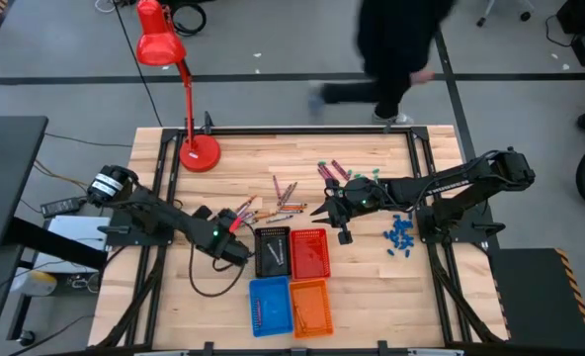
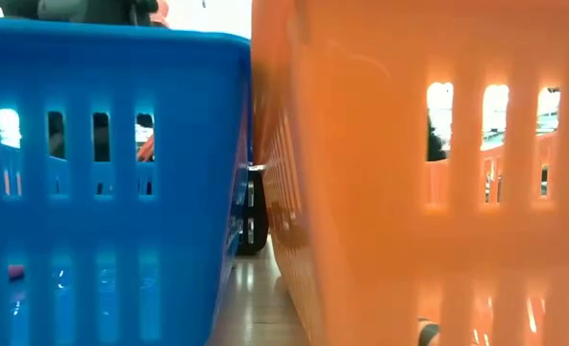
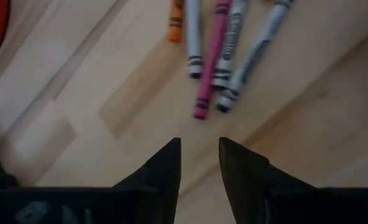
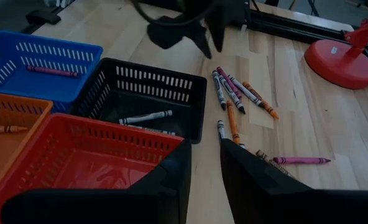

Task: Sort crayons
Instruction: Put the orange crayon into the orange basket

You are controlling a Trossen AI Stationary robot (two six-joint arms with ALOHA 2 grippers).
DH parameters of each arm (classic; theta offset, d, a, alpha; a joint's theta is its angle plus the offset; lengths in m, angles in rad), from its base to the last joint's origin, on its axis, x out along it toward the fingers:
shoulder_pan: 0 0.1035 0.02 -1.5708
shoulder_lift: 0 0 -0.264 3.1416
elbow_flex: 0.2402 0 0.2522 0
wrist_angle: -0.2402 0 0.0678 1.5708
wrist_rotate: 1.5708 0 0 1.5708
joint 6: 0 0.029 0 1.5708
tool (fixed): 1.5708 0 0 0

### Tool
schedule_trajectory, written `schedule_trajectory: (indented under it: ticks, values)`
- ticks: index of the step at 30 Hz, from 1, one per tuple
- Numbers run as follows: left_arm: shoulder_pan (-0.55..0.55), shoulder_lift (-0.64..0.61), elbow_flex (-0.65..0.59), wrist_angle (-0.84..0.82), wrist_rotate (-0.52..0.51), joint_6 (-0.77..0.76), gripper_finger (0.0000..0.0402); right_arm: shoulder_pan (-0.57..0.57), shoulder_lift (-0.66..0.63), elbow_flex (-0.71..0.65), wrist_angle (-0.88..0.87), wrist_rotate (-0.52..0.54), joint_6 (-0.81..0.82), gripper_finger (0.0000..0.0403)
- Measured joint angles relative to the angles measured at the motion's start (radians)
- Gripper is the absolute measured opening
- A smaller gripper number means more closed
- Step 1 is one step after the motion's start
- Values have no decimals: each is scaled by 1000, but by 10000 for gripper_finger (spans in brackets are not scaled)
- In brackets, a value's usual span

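4 baskets (image 1: 291, 279) sit at the near edge: blue, orange, black, red. Beyond them loose crayons (image 1: 283, 201) lie scattered mid-table, thin grey, pink and orange sticks. The left gripper (image 3: 199, 163) hovers beside them, fingers slightly apart, empty. The right gripper (image 4: 204, 163) likewise.

- red desk lamp (image 1: 164, 59), base at table's 11 o'clock
- small blue chunky pieces (image 1: 400, 235) at 3 o'clock
- green pieces (image 1: 364, 174) around 1 o'clock
- person (image 1: 396, 44) on floor past 12 o'clock edge
- wooden table (image 1: 372, 297)
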Motion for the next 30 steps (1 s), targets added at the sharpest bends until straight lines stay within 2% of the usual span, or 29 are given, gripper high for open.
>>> schedule_trajectory:
  ticks: [6,11,15,18,23,30]
  values:
    - [96,-112,-74,81,1,154,95,0,0,0,0,-1,-2,91]
    - [231,-201,-156,236,13,375,80,0,0,0,-1,-7,-3,91]
    - [371,-206,-216,414,126,595,73,0,0,0,-6,-7,-11,91]
    - [458,-192,-225,490,173,706,73,0,0,0,-11,-7,-15,91]
    - [535,-192,-225,521,190,807,73,0,0,0,-36,2,-16,91]
    - [594,-192,-225,604,311,899,73,-22,0,0,-4,5,-41,91]
